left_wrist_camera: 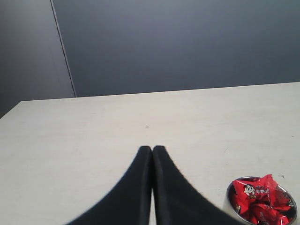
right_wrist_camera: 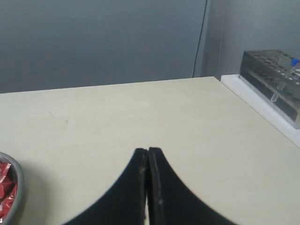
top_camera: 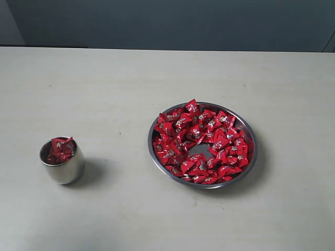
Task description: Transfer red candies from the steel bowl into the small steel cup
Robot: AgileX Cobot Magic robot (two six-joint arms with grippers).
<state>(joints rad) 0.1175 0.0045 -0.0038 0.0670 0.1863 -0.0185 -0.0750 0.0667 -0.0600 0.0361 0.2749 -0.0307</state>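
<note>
The steel bowl [top_camera: 253, 137] stands right of the table's middle, holding many red candies [top_camera: 201, 141] around a bare patch of its floor. At the left stands the small steel cup [top_camera: 65, 170] with a few red candies [top_camera: 61, 149] heaped in it. Neither arm shows in the exterior view. In the left wrist view my left gripper [left_wrist_camera: 152, 149] is shut and empty over bare table, with the cup [left_wrist_camera: 229, 199] and its candies [left_wrist_camera: 260, 199] beside it. My right gripper [right_wrist_camera: 148, 151] is shut and empty too, the bowl's rim [right_wrist_camera: 18, 187] off to one side.
The pale table [top_camera: 157, 78] ends at a dark wall behind. In the right wrist view a grey box-like object [right_wrist_camera: 274, 82] stands on a white ledge past the table's edge.
</note>
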